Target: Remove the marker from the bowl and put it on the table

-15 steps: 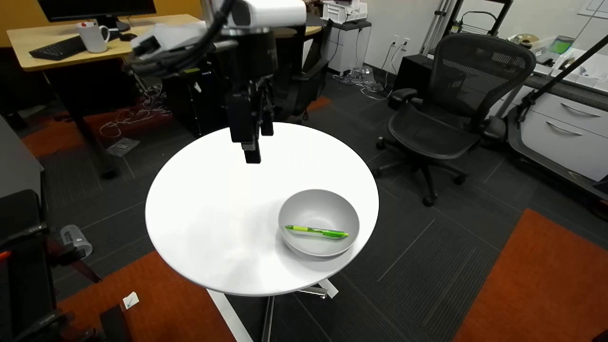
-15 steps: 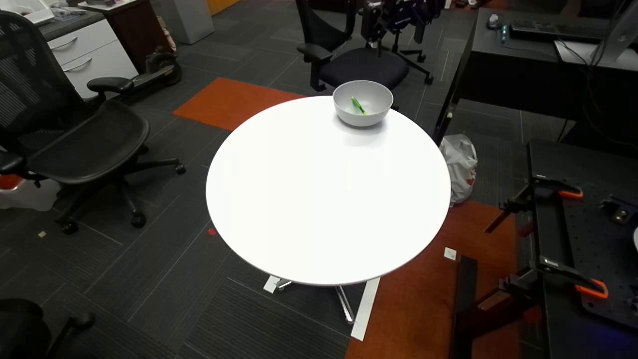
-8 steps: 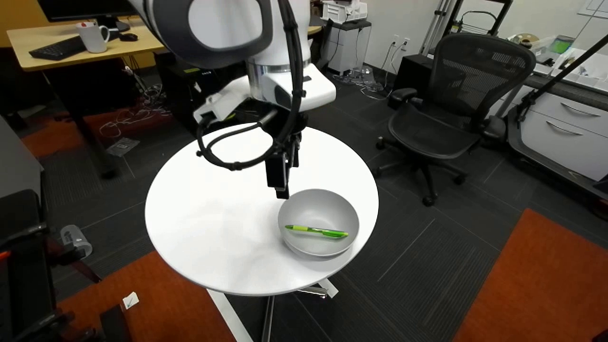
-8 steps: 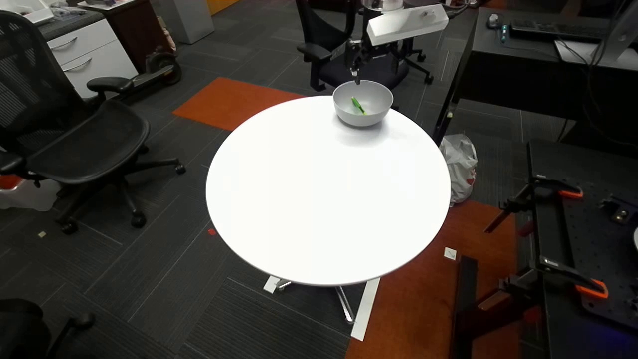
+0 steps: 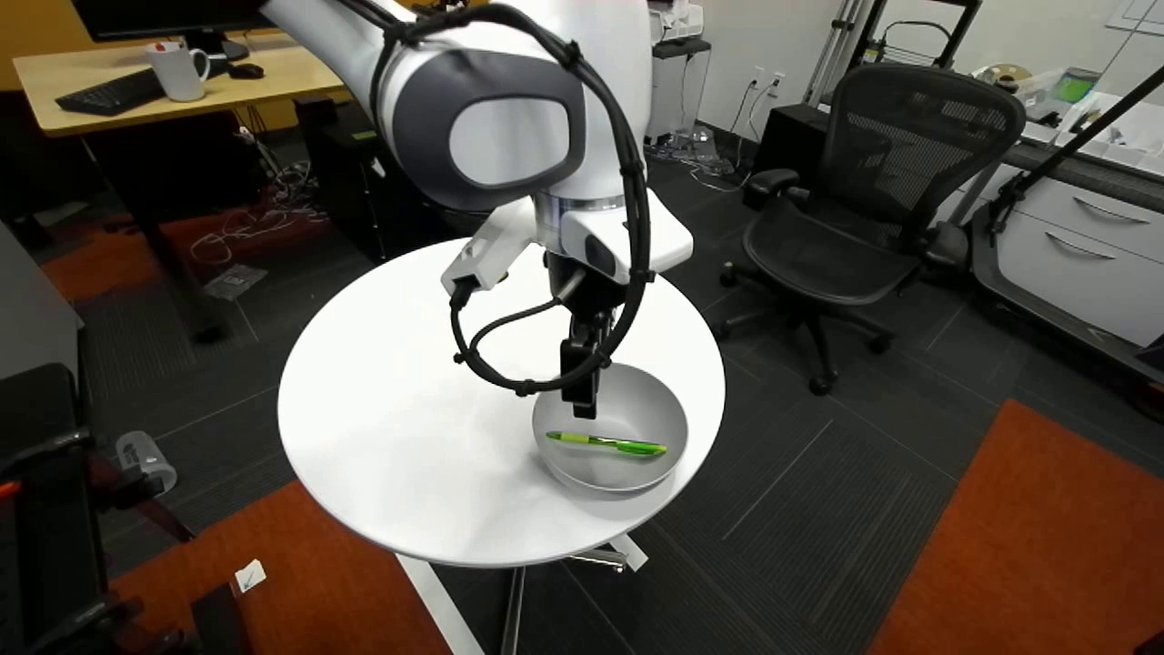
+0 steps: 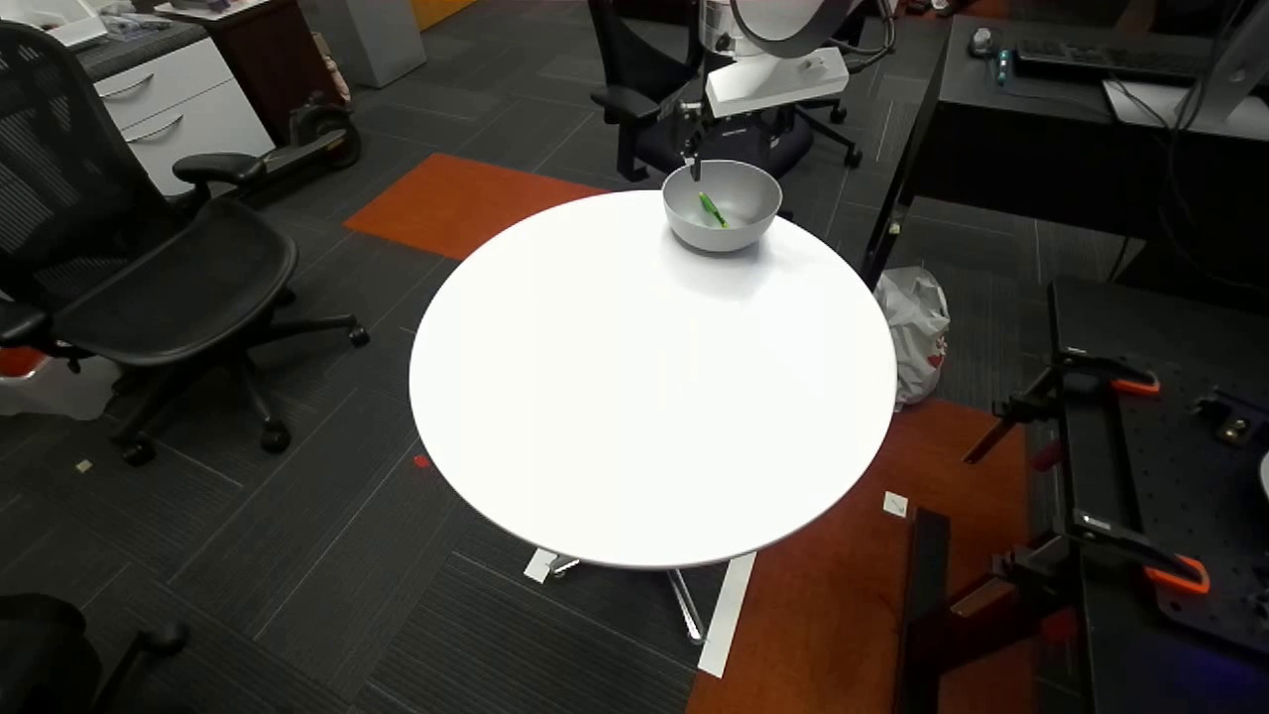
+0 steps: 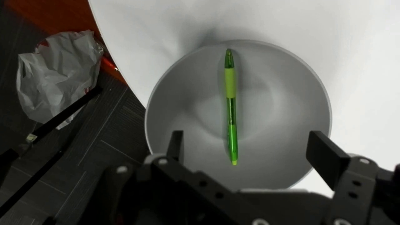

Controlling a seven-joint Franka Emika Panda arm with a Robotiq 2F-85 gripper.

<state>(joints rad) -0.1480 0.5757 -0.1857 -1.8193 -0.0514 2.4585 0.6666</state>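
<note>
1 green marker (image 7: pixel 231 109) is found inside the grey bowl (image 7: pixel 290 109), lying across its interior. The bowl is set close to the edge of the round white counter (image 6: pixel 634 397). The end effector (image 7: pixel 246 137) is seen over the bowl, its 2 fingers (image 7: pixel 326 156) parted wide, 1 to either side of the marker in the wrist view. Fingertip depth against the rim: cannot be told.
</note>
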